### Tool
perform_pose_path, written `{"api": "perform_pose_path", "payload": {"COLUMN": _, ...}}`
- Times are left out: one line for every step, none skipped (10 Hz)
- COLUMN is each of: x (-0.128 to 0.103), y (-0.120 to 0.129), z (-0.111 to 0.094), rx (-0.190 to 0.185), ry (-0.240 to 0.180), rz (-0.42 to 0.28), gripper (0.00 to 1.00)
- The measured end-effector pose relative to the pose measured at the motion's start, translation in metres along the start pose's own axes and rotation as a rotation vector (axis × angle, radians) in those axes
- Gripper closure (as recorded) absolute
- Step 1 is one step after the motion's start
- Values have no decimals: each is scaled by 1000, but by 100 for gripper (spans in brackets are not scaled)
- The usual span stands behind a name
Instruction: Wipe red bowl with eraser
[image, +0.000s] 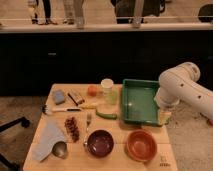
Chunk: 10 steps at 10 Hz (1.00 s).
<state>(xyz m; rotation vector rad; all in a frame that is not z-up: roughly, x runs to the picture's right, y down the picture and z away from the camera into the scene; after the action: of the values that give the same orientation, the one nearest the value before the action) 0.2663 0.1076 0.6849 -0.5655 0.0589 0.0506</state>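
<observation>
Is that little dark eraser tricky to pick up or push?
Probably not: the eraser looks like a small stiff block, likely light. It lies flat, so it should slide, not roll. The pincer hangs at the right edge of the tray, well away from the eraser.

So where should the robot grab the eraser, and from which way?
Probably by its two long sides, across the narrow middle, coming straight down from above. The eraser is a low block lying flat on the table, so its top is the open way in; the blue-grey pad sits close beside it. The gripper hangs by the green tray's right edge, away from it.
</observation>
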Motion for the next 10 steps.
{"api": "perform_pose_path", "payload": {"x": -1, "y": 0, "z": 0, "rx": -3, "ry": -4, "rz": -4, "gripper": 20}}
{"api": "perform_pose_path", "payload": {"x": -4, "y": 2, "z": 1, "rx": -17, "ry": -21, "rz": -8, "gripper": 20}}
{"api": "perform_pose_path", "payload": {"x": -11, "y": 5, "z": 1, "rx": -30, "ry": -32, "rz": -12, "gripper": 20}}
{"api": "perform_pose_path", "payload": {"x": -25, "y": 7, "z": 2, "rx": -39, "ry": -38, "rz": -17, "gripper": 20}}
{"api": "perform_pose_path", "payload": {"x": -41, "y": 8, "z": 1, "rx": -42, "ry": -40, "rz": -23, "gripper": 20}}
{"api": "perform_pose_path", "payload": {"x": -54, "y": 10, "z": 0, "rx": -44, "ry": -42, "rz": -25, "gripper": 20}}
{"api": "perform_pose_path", "payload": {"x": -64, "y": 12, "z": -1, "rx": -43, "ry": -44, "rz": -29, "gripper": 20}}
{"api": "perform_pose_path", "payload": {"x": -71, "y": 14, "z": -4, "rx": -39, "ry": -43, "rz": -38, "gripper": 20}}
{"api": "perform_pose_path", "payload": {"x": -82, "y": 16, "z": -6, "rx": -36, "ry": -44, "rz": -57, "gripper": 20}}
{"api": "perform_pose_path", "payload": {"x": -92, "y": 17, "z": -8, "rx": -32, "ry": -46, "rz": -74, "gripper": 20}}
